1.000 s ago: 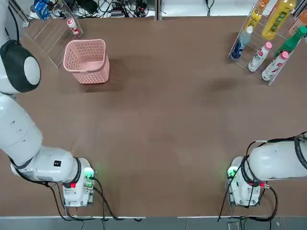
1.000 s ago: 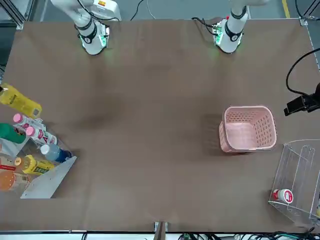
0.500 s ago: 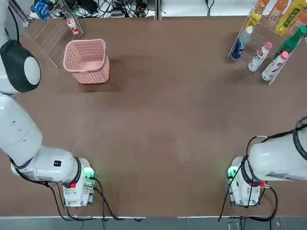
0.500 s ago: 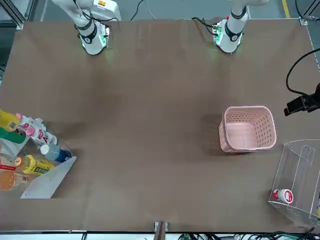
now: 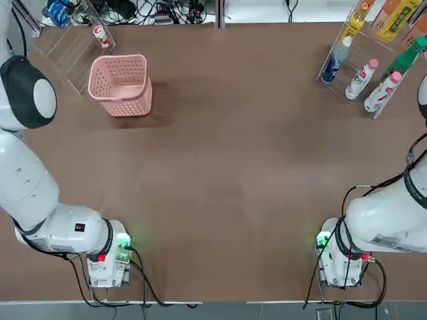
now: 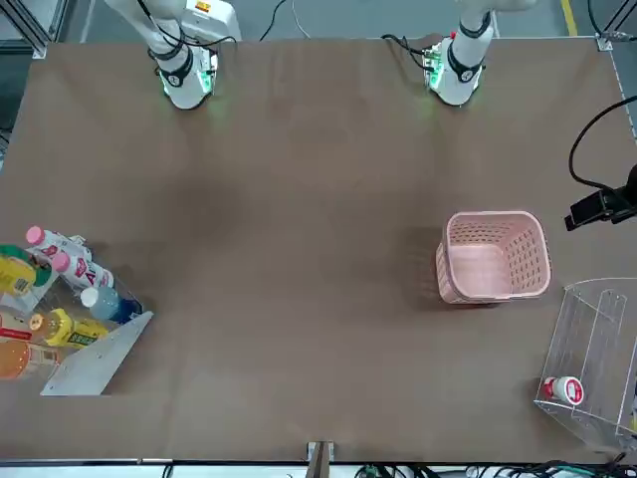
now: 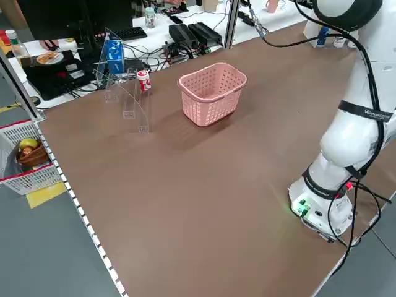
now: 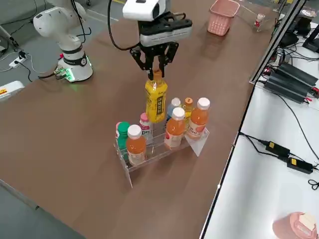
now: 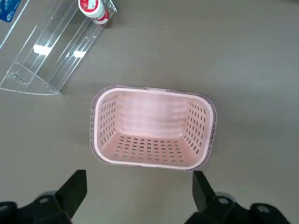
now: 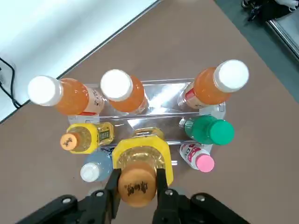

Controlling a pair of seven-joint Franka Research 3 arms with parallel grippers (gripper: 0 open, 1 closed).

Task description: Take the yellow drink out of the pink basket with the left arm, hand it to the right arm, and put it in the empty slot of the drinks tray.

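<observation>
Brown desk [image 5: 220, 167], cables and benches beyond its edges. Right gripper [image 8: 156, 67] clamped on the neck of the yellow drink [image 8: 156, 101], bottle upright, long axis vertical, hung directly over the drinks tray [image 8: 159, 147] near the desk's far right corner. Bottle base apparently just above the middle-row gap between small yellow bottle [image 10: 86, 136] and green-capped bottle [image 10: 208, 130]; straight down judged the coming move. Brown cap print unreadable. Left gripper [image 9: 138, 193] spread wide, holding nothing, above the emptied pink basket [image 9: 152, 126] near the far left corner.

Pink basket [image 9: 153, 127] (nothing inside); left gripper [image 9: 139, 189] spread above.
</observation>
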